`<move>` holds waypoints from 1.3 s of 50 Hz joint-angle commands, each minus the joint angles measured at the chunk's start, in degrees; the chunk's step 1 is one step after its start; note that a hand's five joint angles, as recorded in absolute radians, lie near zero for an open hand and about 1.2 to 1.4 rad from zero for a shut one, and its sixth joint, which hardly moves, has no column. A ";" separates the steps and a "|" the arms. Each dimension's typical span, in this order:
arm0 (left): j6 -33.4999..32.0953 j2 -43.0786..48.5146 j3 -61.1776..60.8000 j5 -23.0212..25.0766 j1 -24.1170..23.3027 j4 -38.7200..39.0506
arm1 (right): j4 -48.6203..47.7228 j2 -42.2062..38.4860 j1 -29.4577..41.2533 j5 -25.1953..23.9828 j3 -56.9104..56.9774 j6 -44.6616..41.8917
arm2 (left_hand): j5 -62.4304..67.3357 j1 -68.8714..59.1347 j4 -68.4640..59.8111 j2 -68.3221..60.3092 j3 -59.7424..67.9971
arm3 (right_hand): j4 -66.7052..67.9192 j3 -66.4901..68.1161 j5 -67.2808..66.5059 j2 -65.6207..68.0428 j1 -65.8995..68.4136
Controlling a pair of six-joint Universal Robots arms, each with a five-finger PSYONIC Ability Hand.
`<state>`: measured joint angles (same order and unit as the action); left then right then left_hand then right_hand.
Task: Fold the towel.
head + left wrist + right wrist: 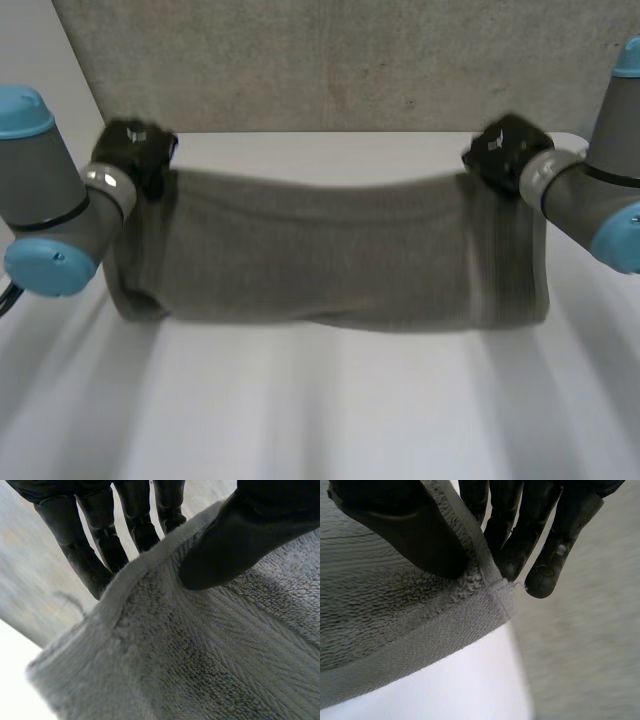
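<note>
White desk point(330, 410) below grey wall point(350, 60), grey towel point(320, 265) spread across mid-frame, left hand point(135, 150) clamped on its upper-left corner, right hand point(505, 150) on upper-right, wrist views add grip detail, thumb point(235, 545) on hem's near face, fingers point(95, 565) behind it, both pinching, head view gives full span, top edge sagging.

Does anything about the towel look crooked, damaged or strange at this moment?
Nothing is damaged. The towel sags a little in the middle between the left hand and the right hand, each pinching its far edge near a corner.
</note>
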<state>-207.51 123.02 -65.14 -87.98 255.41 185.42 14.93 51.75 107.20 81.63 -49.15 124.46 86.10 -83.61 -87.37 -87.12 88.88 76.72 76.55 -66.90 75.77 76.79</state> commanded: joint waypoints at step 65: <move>2.64 -43.83 -49.20 11.25 6.24 13.30 | 2.03 44.85 -19.48 -22.47 -42.61 9.66 | -16.10 3.61 7.37 7.12 -8.88 | 3.28 3.45 -3.10 4.23 3.21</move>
<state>-205.26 79.34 -114.08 -79.86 260.78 199.57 16.45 96.17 88.97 61.49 -92.47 132.71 86.54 -83.61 -87.37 -87.12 89.01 76.73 76.80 -67.17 75.78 76.80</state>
